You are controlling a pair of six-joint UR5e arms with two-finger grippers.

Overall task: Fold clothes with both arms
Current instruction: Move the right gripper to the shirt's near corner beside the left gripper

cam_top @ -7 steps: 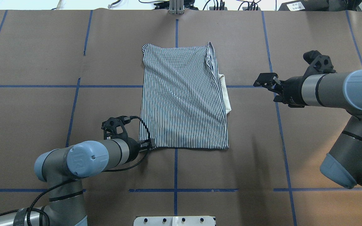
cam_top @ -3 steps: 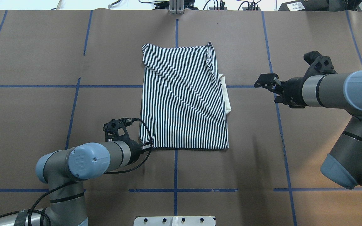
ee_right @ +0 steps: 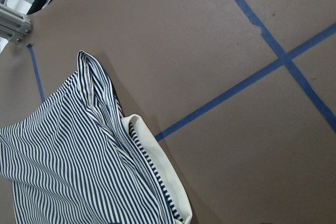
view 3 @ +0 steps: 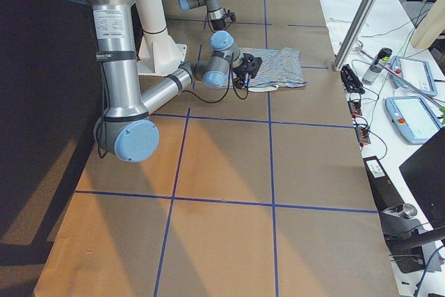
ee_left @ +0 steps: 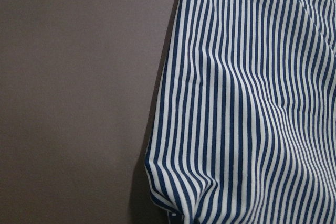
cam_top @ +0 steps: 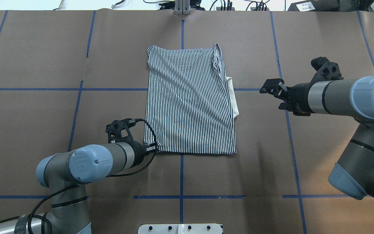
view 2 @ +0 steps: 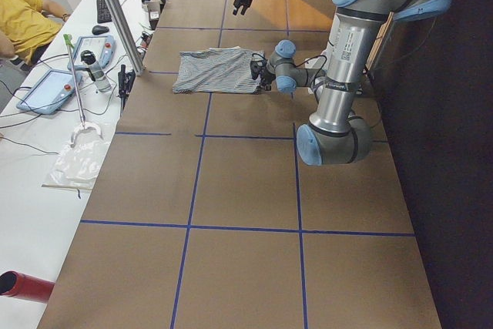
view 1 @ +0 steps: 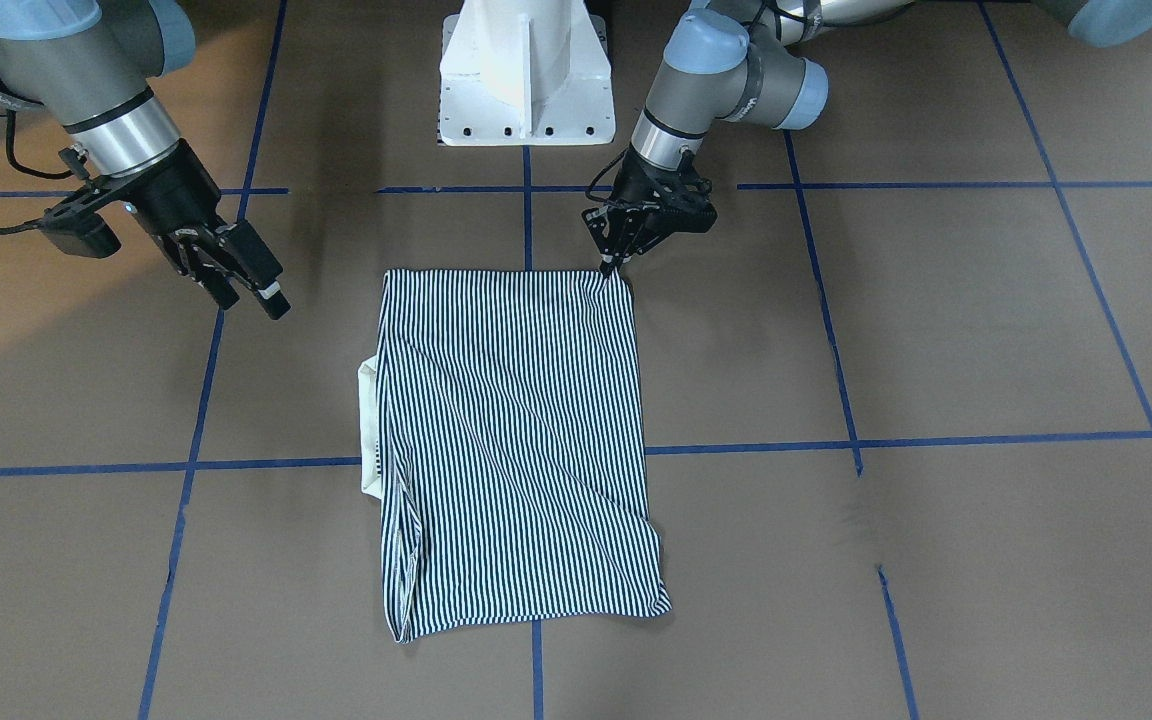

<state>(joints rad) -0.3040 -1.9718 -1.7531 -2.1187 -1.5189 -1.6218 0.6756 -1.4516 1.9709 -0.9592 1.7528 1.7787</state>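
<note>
Shirt (view 1: 516, 430) lies folded on table (view 1: 936, 350), left gripper (view 1: 609, 263) at its corner.
Front: left fingers (view 1: 616, 252) pinch the robot-side corner; right gripper (view 1: 254, 303) spread wide, empty, well apart. Overhead: cream collar (cam_top: 234, 99) peeks out toward the right gripper.

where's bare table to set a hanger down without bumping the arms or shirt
Widest bare patch: the table left of the polo shirt, beyond the left arm. Also bare: the strip between the shirt's near hem and the white base. Crowded: the shirt's near-left corner, where the left pincer sits, and right of the collar, near the open right pincer.
</note>
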